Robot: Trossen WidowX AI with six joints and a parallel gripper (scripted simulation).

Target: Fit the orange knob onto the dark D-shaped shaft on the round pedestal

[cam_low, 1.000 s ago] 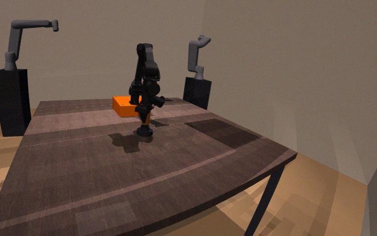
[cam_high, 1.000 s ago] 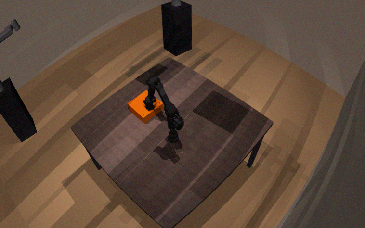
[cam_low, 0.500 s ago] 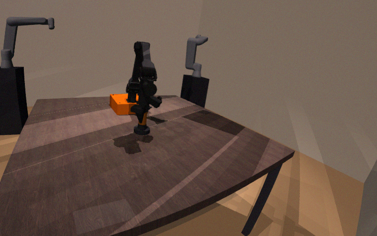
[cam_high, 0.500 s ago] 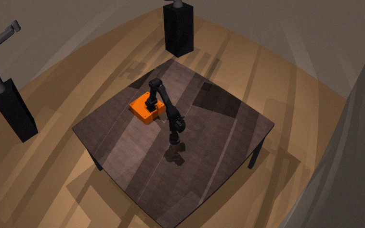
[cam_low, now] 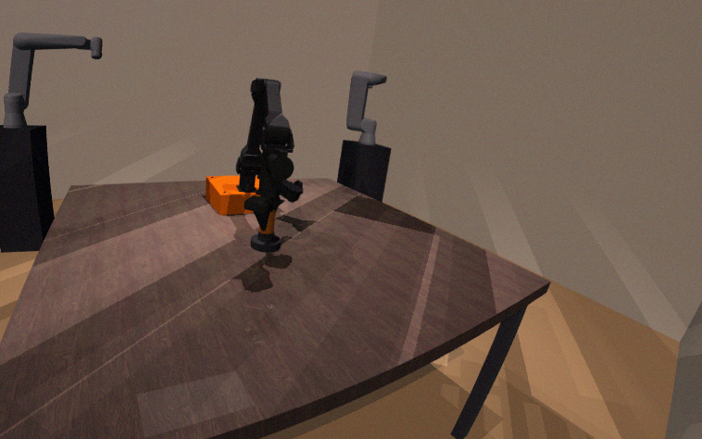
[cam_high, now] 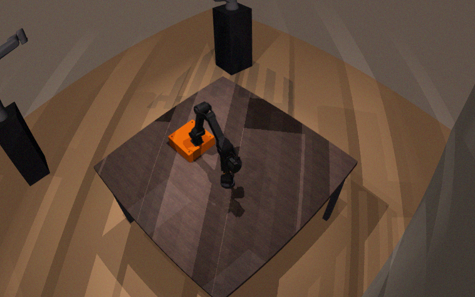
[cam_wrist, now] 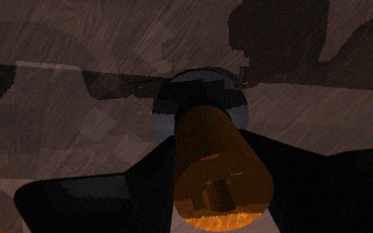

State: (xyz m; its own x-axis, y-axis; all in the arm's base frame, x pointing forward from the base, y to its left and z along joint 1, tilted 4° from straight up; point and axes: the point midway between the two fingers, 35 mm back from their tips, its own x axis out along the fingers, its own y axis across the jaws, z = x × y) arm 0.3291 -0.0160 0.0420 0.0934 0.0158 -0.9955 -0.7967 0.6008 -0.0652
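My gripper (cam_high: 227, 170) (cam_low: 268, 215) (cam_wrist: 205, 138) points straight down near the middle of the table and is shut on the orange knob (cam_low: 270, 221) (cam_wrist: 218, 163). The knob is upright, and its lower end meets the top of the round dark pedestal (cam_high: 227, 183) (cam_low: 265, 243) (cam_wrist: 239, 116). In the wrist view the knob covers the pedestal's centre, so the D-shaped shaft is hidden. I cannot tell how far down the knob sits. In the top view the arm hides the knob.
The arm's orange base block (cam_high: 182, 143) (cam_low: 221, 199) sits on the wooden table (cam_high: 269, 192) (cam_low: 343, 305) behind the pedestal. Two dark pillars with grey arms stand off the table, one at the left (cam_high: 17, 143) (cam_low: 15, 185) and one behind (cam_high: 232, 36) (cam_low: 363, 166).
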